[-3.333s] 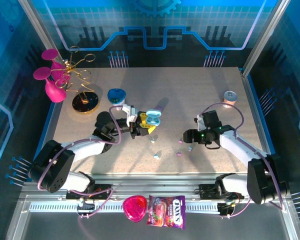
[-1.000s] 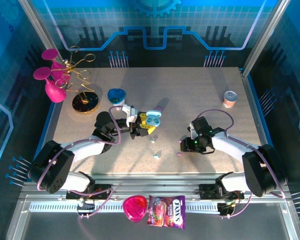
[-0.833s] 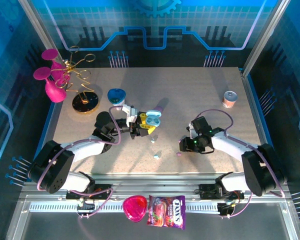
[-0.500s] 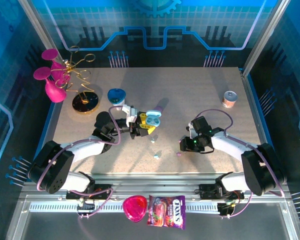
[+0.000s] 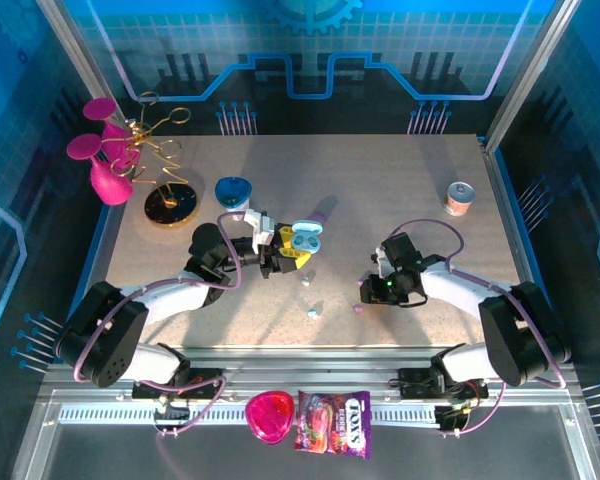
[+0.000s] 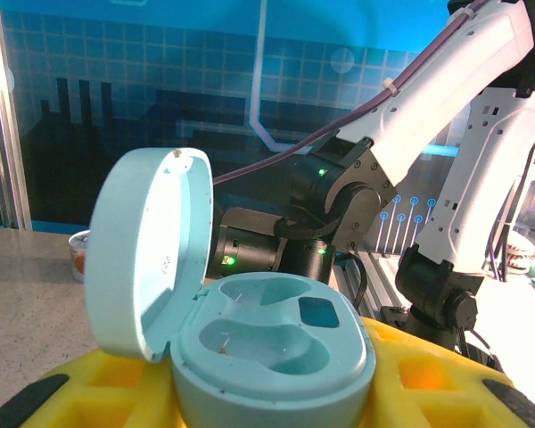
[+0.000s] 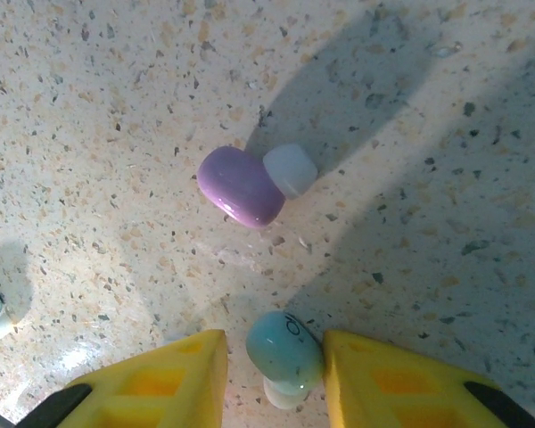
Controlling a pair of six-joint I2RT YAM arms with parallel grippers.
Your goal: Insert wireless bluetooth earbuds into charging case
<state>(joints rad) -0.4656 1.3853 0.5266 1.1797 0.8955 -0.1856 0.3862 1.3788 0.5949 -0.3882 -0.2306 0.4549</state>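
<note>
My left gripper (image 5: 285, 252) is shut on the light-blue charging case (image 5: 306, 238), left of the table's middle. In the left wrist view the case (image 6: 276, 357) sits between yellow fingers (image 6: 428, 374), lid (image 6: 147, 250) up, both wells bare. My right gripper (image 5: 365, 290) is low over the table, right of centre. Its yellow fingers (image 7: 383, 379) flank a mint-blue earbud (image 7: 285, 352) on the tabletop: the right finger touches it, the left stands off by a small gap. A lilac earbud (image 7: 242, 185) lies just beyond. Other earbuds lie at the near middle, one light blue (image 5: 314, 312), one lilac (image 5: 357, 308).
A small tin can (image 5: 460, 197) stands at the back right. A blue heart-shaped case (image 5: 234, 190), a gold wire stand (image 5: 172, 205) and pink vases (image 5: 105, 160) are at the back left. A pink case (image 5: 269, 415) and a candy bag (image 5: 333, 424) lie on the front rail.
The right arm came down and leftward to the loose earbuds, and its jaws have narrowed around the mint-blue one. The left arm and the case have not moved.
</note>
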